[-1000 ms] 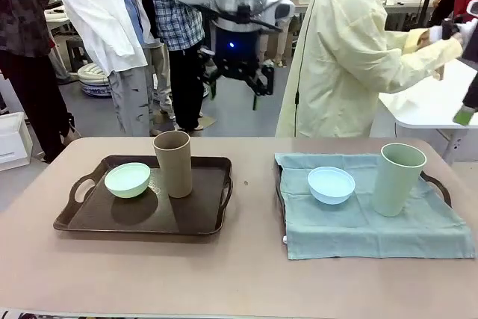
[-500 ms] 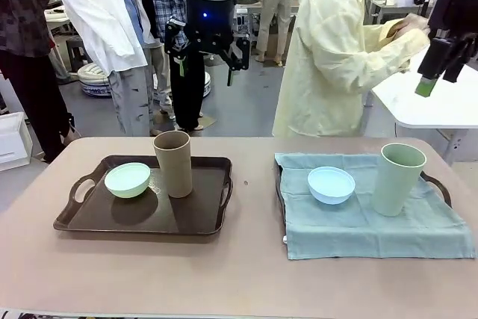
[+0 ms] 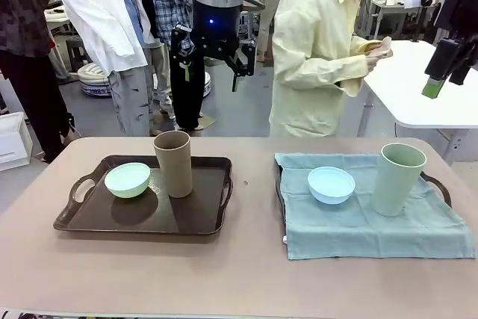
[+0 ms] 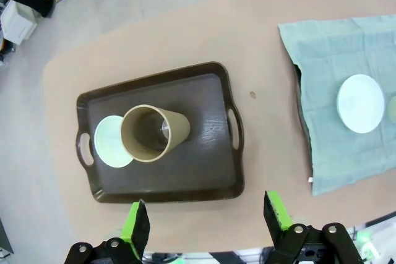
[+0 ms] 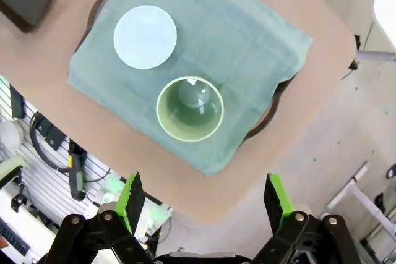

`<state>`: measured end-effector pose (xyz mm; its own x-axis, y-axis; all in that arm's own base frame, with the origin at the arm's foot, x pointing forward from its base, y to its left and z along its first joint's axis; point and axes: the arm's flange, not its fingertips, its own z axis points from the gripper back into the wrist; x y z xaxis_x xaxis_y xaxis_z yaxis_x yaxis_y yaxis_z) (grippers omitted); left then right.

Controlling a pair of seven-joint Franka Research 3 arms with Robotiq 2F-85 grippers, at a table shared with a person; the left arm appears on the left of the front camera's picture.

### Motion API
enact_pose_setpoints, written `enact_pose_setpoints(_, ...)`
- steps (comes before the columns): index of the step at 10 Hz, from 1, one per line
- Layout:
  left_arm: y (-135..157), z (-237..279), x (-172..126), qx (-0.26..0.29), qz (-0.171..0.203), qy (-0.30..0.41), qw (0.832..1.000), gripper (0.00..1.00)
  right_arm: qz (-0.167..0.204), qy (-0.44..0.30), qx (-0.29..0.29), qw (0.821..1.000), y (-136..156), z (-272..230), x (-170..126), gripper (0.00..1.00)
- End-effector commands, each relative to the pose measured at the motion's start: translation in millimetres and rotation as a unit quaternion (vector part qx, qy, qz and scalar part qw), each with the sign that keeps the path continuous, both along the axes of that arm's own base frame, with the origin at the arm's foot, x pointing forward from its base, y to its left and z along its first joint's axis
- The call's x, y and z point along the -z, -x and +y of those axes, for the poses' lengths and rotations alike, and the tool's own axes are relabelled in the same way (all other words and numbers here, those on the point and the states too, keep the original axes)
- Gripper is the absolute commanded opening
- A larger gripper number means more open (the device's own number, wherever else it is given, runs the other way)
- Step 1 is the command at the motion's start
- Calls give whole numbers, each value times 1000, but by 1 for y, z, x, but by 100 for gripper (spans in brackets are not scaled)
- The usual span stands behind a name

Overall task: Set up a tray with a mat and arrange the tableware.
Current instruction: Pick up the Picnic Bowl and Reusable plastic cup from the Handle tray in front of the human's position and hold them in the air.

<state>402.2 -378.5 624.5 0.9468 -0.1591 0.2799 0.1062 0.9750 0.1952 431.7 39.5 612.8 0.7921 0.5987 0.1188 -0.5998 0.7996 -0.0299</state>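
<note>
On the left, a dark brown tray (image 3: 202, 211) carries a mint green bowl (image 3: 127, 179) and a brown tumbler (image 3: 173, 163). A teal mat (image 3: 351, 222) covers the second tray (image 3: 442, 187) on the right, with a light blue bowl (image 3: 331, 184) and a pale green tumbler (image 3: 397, 178) on it. My left gripper (image 3: 212, 71) hangs open high above the table's far edge. Seen from above: tray (image 4: 204, 153), brown tumbler (image 4: 151, 133), mint bowl (image 4: 106, 151), left gripper (image 4: 207, 217). My right gripper (image 3: 446, 74) is open, high at the right, above the mat (image 5: 235, 35), blue bowl (image 5: 145, 36) and green tumbler (image 5: 189, 108); right gripper (image 5: 204, 193).
A person in a pale yellow coat (image 3: 317, 50) stands at the far side, turned toward a white side table (image 3: 433, 95) on the right. Other people stand behind at the left. The tan table (image 3: 239, 282) has bare room along its front edge and between the trays.
My left gripper has swung left from the middle and stays high. The right gripper has moved slightly left and up at the top right. The person has shifted left.
</note>
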Motion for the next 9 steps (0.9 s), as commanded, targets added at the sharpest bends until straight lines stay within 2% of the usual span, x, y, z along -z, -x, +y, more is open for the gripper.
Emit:
enact_pose_setpoints(1, -1, 4, -3, 4, -2, -1, 1000, 97, 4, 3, -10, 1000, 0, 0, 2, 100)
enact_pose_setpoints(7, -1, 4, -3, 4, -2, -1, 1000, 97, 4, 3, -10, 1000, 0, 0, 2, 100)
enact_pose_setpoints(9, -1, 1, -1, -1, -1, 0, 1000, 97, -11, 13, -15, 1000, 7, -6, 2, 100)
